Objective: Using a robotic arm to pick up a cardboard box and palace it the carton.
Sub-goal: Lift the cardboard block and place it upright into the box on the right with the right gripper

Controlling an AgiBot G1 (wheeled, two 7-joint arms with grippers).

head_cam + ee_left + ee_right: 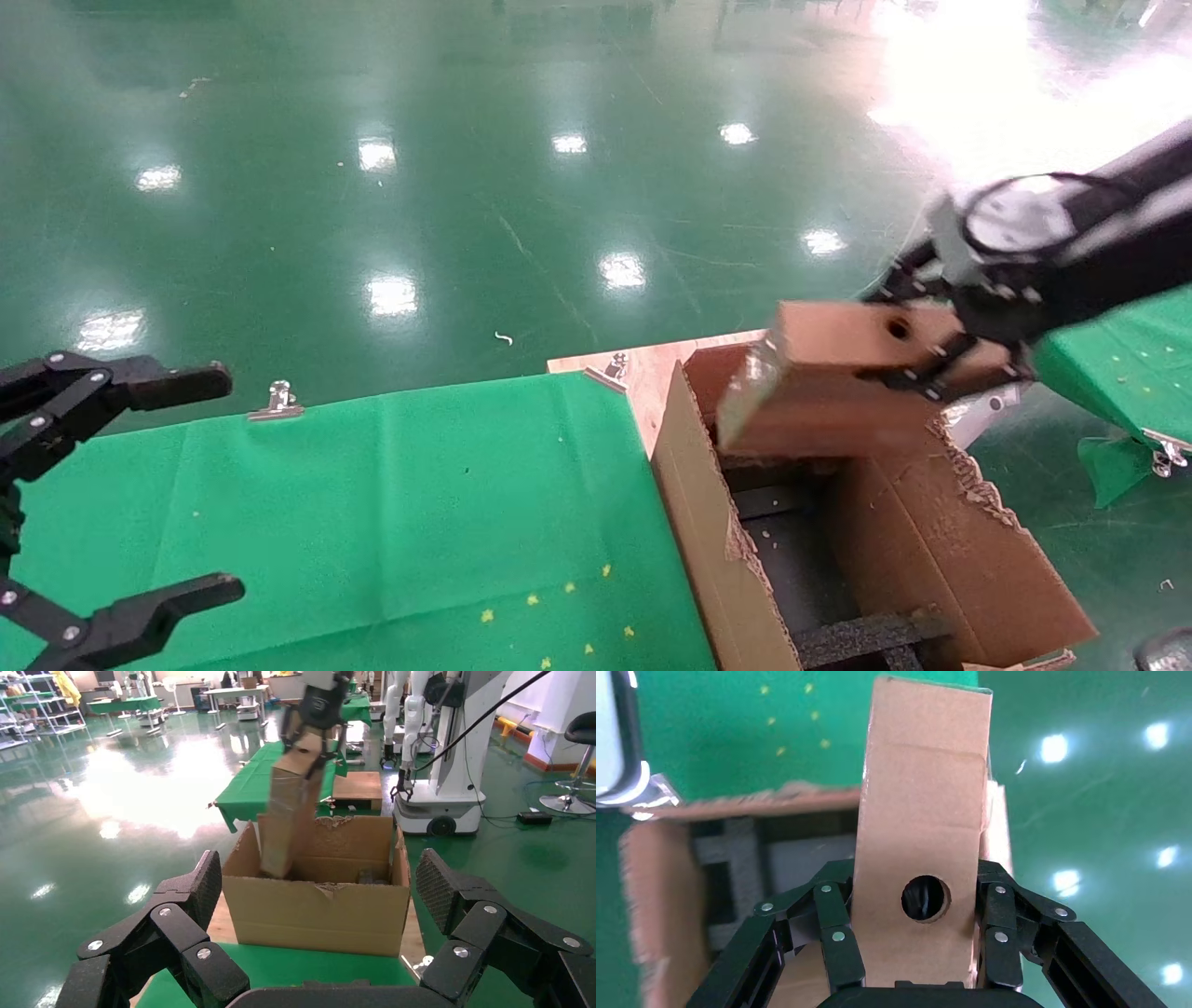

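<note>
My right gripper (922, 337) is shut on the cardboard box (838, 391), a small brown box with a round hole in its narrow end. It holds the box tilted, lower end down, over the far end of the carton (684, 485). In the left wrist view the box (288, 811) dips behind the carton's (316, 917) near wall, under the right gripper (316, 713). In the right wrist view my fingers (835, 917) clamp both sides of the box (923, 797) above black foam (729, 853). My left gripper (219, 485) is open and empty over the green table; it also shows in its own wrist view (320, 885).
The carton has ragged flaps (978, 485) and stands at the right end of the green-clothed table (419, 503), on a wooden board (643, 368). A metal clip (277, 401) sits on the table's far edge. Another green table (1117, 363) is behind the right arm.
</note>
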